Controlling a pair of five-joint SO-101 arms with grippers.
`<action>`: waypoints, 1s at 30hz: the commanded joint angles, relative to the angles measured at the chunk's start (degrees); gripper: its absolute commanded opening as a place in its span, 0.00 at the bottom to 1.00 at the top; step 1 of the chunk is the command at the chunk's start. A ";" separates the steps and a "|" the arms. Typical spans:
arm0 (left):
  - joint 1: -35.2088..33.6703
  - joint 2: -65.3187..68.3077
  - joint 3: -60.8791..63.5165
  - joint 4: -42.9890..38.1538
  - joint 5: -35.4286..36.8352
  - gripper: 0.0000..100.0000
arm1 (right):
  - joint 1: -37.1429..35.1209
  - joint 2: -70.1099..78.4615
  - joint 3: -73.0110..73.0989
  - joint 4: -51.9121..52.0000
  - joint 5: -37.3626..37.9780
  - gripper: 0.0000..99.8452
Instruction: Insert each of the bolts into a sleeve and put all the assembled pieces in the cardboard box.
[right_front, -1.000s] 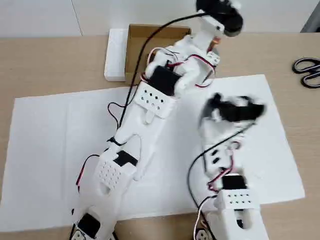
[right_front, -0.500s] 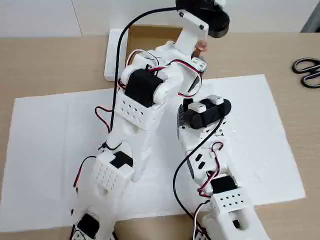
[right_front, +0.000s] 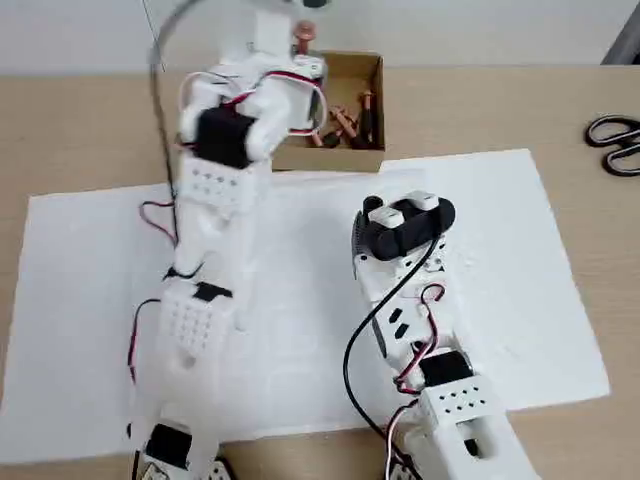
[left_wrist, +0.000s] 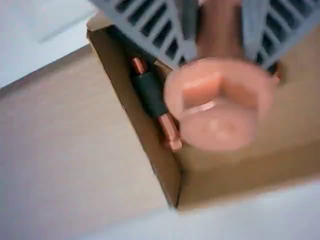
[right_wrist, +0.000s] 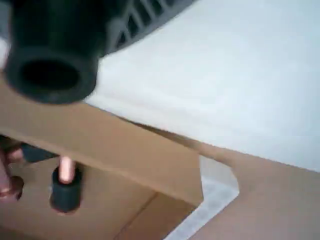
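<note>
My left gripper (left_wrist: 220, 40) is shut on a copper bolt (left_wrist: 220, 105), hex head toward the camera, held above the cardboard box (left_wrist: 150, 150). In the high view that gripper (right_front: 300, 22) and its bolt (right_front: 303, 42) hang over the back left of the box (right_front: 378, 110), which holds several assembled pieces (right_front: 345, 118). One assembled piece (left_wrist: 152, 97) lies along the box wall. My right gripper (right_wrist: 55, 55) is shut on a black sleeve (right_wrist: 50, 70), its open bore facing the camera. It sits mid-table in the high view (right_front: 362, 240), short of the box.
White paper (right_front: 90, 290) covers the table in front of the box. Scissors (right_front: 615, 140) lie at the far right on the wood. Through the right wrist view, a bolt in a sleeve (right_wrist: 65, 187) stands inside the box behind its near wall (right_wrist: 125, 150).
The left arm has swung left with its bolt, from the box's right side to its back left, uncovering the box. The right arm drew back toward the table's middle, then held still.
</note>
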 joint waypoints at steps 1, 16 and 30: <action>-0.79 4.84 -1.54 0.79 0.97 0.01 | 0.13 -1.01 -1.76 2.15 0.70 0.00; -0.26 15.21 -1.45 13.45 0.62 0.01 | -0.04 -0.48 -1.58 2.68 0.62 0.00; 6.59 -3.69 9.01 14.33 3.78 0.01 | 0.40 -0.31 -1.14 2.86 0.79 0.00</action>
